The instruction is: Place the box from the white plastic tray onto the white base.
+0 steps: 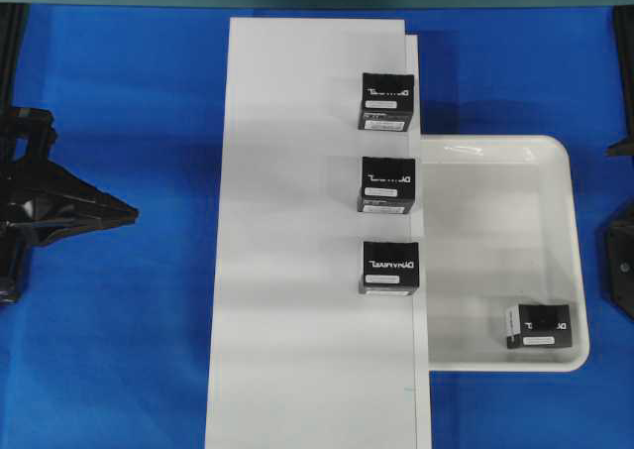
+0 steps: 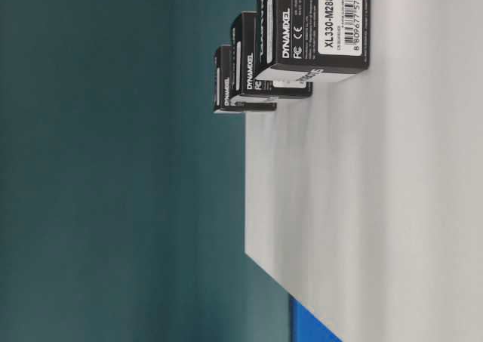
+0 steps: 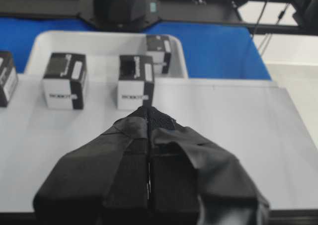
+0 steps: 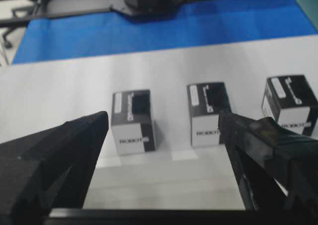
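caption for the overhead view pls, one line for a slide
Three black boxes lined up on the white base, a fourth box left in the white plastic tray.

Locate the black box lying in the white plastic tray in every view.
Overhead: black box in the lower-right corner of the white plastic tray.
Table-level: not in it.
Left wrist: top centre, in the tray's far right corner.
Right wrist: not in it.
Shared landmark: the row of three boxes on the white base, seen in all four views.
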You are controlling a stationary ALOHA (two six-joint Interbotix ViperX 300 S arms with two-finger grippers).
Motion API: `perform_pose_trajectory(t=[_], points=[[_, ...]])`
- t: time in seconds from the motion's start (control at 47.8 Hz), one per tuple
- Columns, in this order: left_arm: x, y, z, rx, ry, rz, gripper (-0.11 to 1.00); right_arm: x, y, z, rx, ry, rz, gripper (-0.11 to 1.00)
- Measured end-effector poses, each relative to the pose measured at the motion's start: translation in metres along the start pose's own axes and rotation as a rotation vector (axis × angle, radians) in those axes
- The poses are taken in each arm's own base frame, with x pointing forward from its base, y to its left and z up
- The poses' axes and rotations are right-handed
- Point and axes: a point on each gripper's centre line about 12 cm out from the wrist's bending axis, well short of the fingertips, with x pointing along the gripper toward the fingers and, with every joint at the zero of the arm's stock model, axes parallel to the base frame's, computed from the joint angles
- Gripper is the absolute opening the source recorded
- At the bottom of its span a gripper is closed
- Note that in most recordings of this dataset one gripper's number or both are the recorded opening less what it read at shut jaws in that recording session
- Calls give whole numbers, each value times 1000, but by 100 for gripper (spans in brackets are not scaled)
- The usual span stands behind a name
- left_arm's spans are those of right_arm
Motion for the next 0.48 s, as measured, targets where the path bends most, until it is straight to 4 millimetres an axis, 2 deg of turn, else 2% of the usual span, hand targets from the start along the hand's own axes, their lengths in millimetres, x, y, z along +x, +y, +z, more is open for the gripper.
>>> perform_pose_trajectory(t=[0.481], points=[[0,-2,0,24,-3,-8,-7,0,1,6,0,-52,6,97]])
